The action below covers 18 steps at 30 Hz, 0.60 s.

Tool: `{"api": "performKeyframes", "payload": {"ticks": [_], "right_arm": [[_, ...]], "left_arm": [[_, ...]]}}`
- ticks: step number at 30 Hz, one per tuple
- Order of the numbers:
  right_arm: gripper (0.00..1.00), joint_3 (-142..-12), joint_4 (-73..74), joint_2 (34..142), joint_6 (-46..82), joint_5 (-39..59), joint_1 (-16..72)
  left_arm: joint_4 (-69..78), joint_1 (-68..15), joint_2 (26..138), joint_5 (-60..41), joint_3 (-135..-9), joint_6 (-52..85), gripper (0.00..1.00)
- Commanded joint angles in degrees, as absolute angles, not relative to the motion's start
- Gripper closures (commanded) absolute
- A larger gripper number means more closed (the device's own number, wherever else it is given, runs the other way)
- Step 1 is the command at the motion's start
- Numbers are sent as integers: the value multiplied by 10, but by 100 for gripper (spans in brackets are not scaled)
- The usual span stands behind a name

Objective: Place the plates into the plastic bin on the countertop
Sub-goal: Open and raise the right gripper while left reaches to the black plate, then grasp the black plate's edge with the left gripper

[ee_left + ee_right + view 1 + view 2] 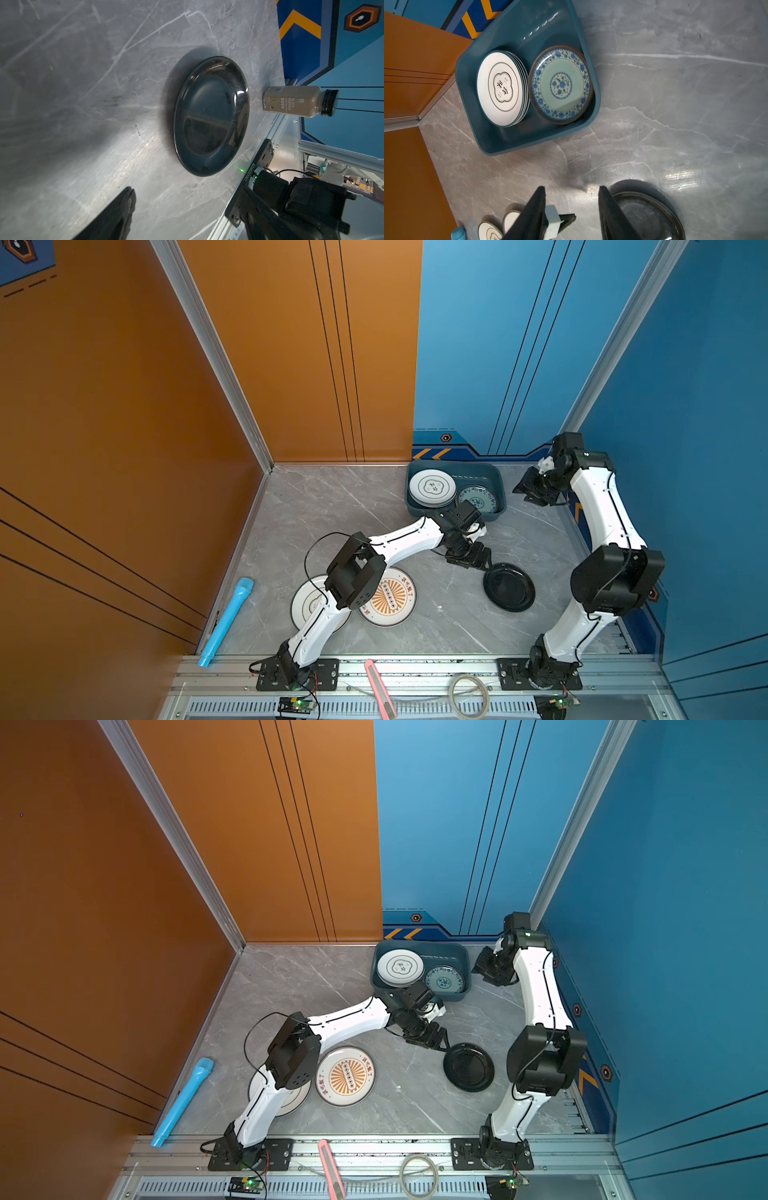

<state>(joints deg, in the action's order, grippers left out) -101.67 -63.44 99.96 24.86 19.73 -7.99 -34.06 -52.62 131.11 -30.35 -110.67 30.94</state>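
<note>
The dark teal plastic bin (pixel 496 479) stands at the back of the grey countertop (pixel 332 510). It holds a stack of white quatrefoil plates (pixel 432 488) and a teal-patterned plate (pixel 561 85). A black plate (pixel 509 587) lies flat on the countertop. My left gripper (pixel 483 565) reaches across and is open just short of the black plate's near rim. Both of its fingers (pixel 116 214) show in the left wrist view. A sunburst plate (pixel 390 597) and a white plate (pixel 305 603) lie partly under the left arm. My right gripper (pixel 572 199) hangs open and empty beside the bin.
A black pepper bottle (pixel 299 101) stands near the blue wall beyond the black plate. A light blue tube (pixel 226 622) lies along the left edge. A pink utility knife (pixel 380 689) and a cable coil (pixel 469 695) rest on the front aluminium rail.
</note>
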Motion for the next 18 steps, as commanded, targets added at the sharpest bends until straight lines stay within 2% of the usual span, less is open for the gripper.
{"api": "performKeyframes", "payload": {"ticks": [1, 7, 14, 18], "right_arm": [[55, -965, -620, 950, 251, 221, -91], [55, -917, -606, 920, 264, 233, -88], [55, -940, -608, 925, 272, 238, -80], [55, -932, -608, 916, 273, 240, -79]], "left_arm": [[-252, -527, 1322, -320, -1081, 370, 20], [-241, -538, 1357, -308, -1095, 389, 26], [-226, -555, 1389, -290, -1102, 413, 30], [-226, -557, 1404, -294, -1107, 416, 38]]}}
